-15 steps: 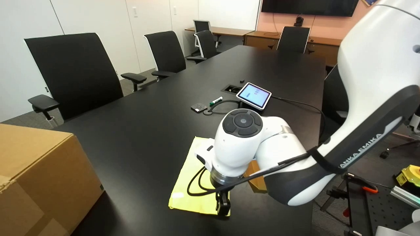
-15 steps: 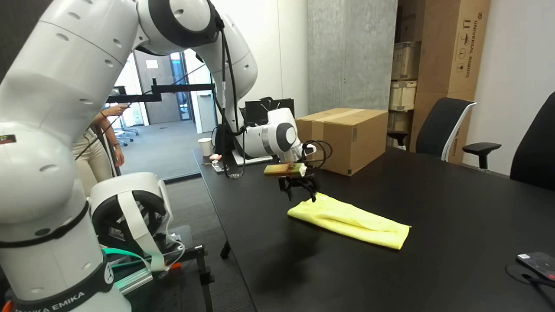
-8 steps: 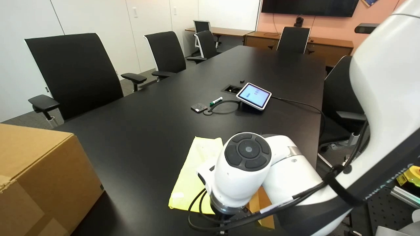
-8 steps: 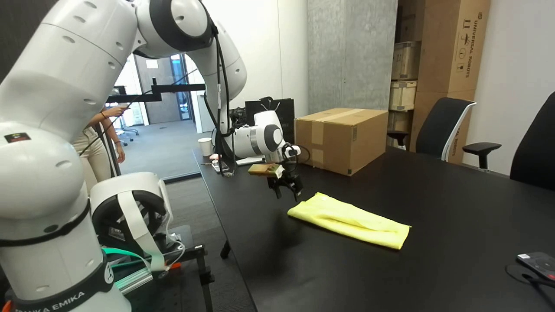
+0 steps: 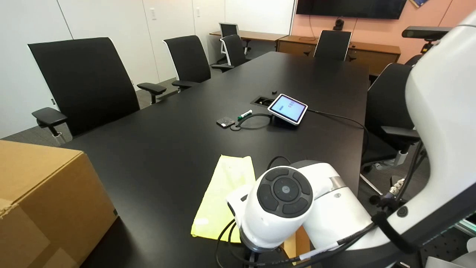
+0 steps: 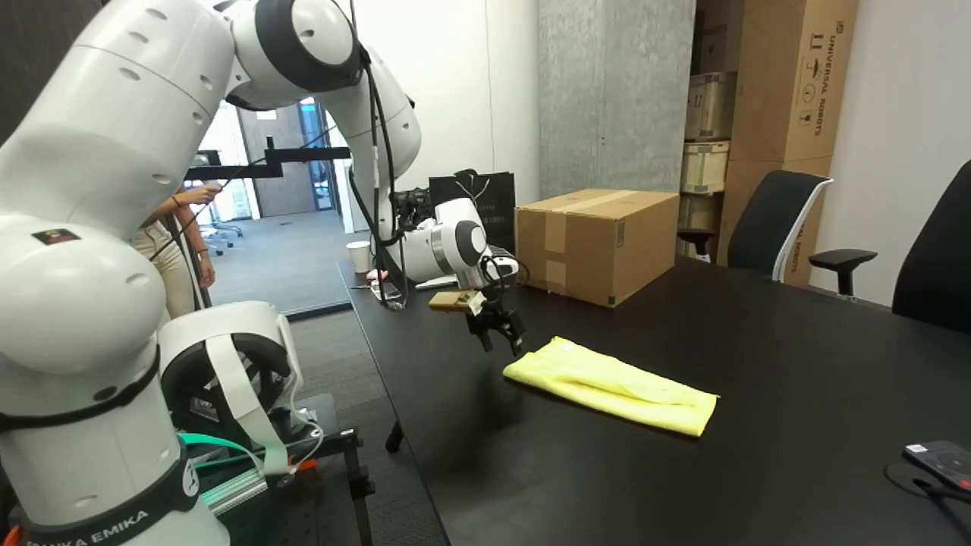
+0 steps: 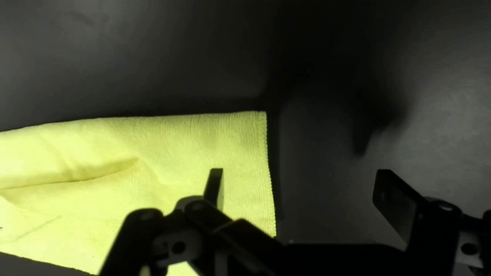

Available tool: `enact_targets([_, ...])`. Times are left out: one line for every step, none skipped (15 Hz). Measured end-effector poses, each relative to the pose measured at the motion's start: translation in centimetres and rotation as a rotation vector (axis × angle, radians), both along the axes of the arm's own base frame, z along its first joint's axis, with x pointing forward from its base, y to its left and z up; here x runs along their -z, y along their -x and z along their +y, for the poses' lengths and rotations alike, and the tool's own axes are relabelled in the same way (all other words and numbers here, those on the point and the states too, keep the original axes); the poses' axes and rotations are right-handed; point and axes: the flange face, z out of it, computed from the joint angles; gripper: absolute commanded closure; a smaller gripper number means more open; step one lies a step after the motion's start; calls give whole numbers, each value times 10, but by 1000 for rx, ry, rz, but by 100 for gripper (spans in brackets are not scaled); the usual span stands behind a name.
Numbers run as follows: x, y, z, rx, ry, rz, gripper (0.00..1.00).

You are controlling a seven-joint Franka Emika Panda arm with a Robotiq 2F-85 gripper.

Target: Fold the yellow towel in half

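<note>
The white arm (image 6: 152,91) arches over the dark table (image 6: 796,485), and the gripper (image 7: 299,172) hangs above it, right by one end of the yellow towel (image 6: 607,385). Jaws spread wide! In the wrist view one jaw shows against the towel, the other beyond its stitched edge, against the table. The towel lies there in a long, narrow strip, a wrinkle running partway along it. In both exterior views a cardboard box (image 6: 569,250) sits apart from it; farther up the table, a tablet (image 5: 288,108) glows near a marker (image 5: 245,114).
</note>
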Motion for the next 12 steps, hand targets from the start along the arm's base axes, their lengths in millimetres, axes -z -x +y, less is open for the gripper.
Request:
enact_targets([1, -1, -2, 5, 8, -6, 0])
enact_targets([1, -2, -5, 11, 16, -10, 0])
enact_targets([2, -2, -6, 16, 22, -14, 0])
enact_targets([2, -2, -8, 21, 27, -17, 0])
enact_targets([3, -2, -10, 25, 31, -18, 0])
enact_targets([3, -2, -12, 28, 36, -19, 0])
enact_targets([5, -1, -14, 31, 42, -19, 0])
enact_targets([6, -1, -16, 33, 48, -19, 0])
enact_targets([7, 0, -19, 35, 55, -20, 0])
enact_targets([8, 0, -22, 38, 62, -20, 0])
enact_targets([9, -1, -25, 41, 68, -22, 0])
enact_targets([10, -1, -28, 43, 73, -22, 0])
